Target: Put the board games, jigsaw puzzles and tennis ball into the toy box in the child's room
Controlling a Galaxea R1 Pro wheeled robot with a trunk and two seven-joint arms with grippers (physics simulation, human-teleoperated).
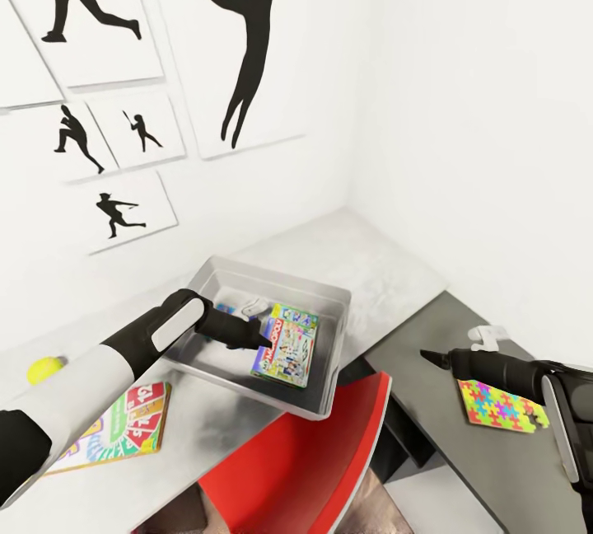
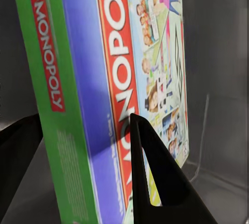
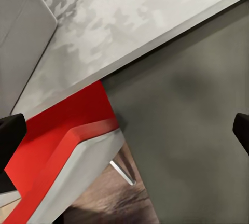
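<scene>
The left gripper (image 2: pixel 83 172) has its fingers (image 2: pixel 155 182) clamped across the Monopoly box (image 1: pixel 286 345), inside the toy box (image 1: pixel 325 291) on the table (image 1: pixel 371 262). Stiff, light, glossy cardboard; I judge an edge pinch best. The right gripper (image 1: pixel 435 358) is spread, empty.

Count on inspection: two board games, namely one Monopoly box (image 1: pixel 287 346) inside the toy box (image 1: pixel 221 274) and one Skip-Bo box (image 1: pixel 123 425) on the pale table (image 1: pixel 371 262). One jigsaw puzzle box (image 1: pixel 497 405). One tennis ball (image 1: pixel 44 369). One toy box. One red chair (image 1: pixel 313 452). Five silhouette pictures (image 1: pixel 247 39) on the wall. Two grippers: left gripper (image 1: pixel 265 334), right gripper (image 1: pixel 427 356)
</scene>
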